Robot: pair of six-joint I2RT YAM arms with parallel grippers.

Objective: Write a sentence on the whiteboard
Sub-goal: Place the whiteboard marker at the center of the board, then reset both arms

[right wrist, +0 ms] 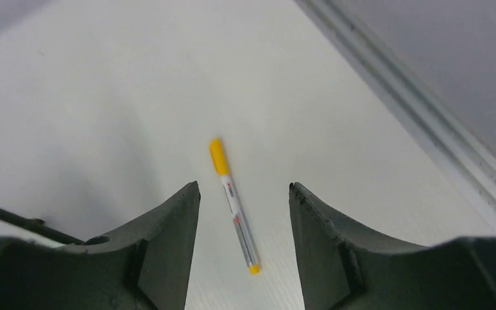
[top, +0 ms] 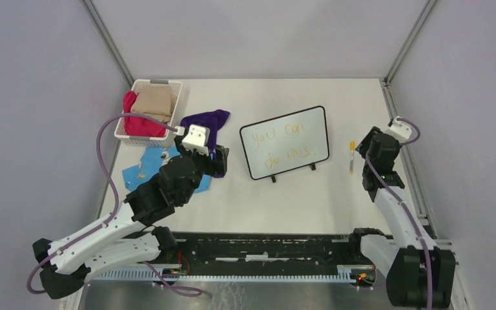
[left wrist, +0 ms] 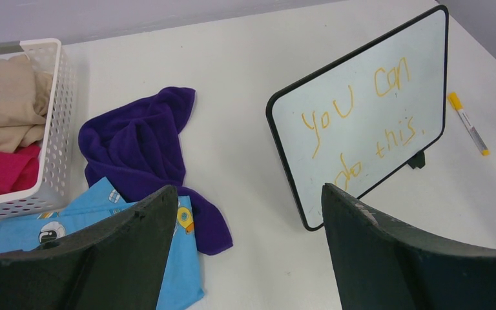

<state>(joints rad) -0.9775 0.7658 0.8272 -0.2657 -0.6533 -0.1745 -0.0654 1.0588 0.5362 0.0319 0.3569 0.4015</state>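
Observation:
The whiteboard (top: 285,155) (left wrist: 400,77) stands propped on its small black feet at mid-table. The sentence (top: 266,139) (left wrist: 361,123), in yellow-orange marker, reads "you can" over "do this". A yellow-capped marker (top: 352,157) (left wrist: 468,123) (right wrist: 234,206) lies flat on the table to the right of the board. My right gripper (top: 364,150) (right wrist: 244,185) hovers above it, open, and neither finger touches the marker. My left gripper (top: 219,160) (left wrist: 248,190) is open and empty, just left of the board's lower left corner.
A white basket (top: 139,87) (left wrist: 55,129) with beige and pink cloths stands at the back left. A purple cloth (top: 208,123) (left wrist: 142,139) and a blue printed cloth (top: 139,171) (left wrist: 168,258) lie beside my left arm. A metal frame rail (top: 403,148) (right wrist: 426,129) runs along the right edge.

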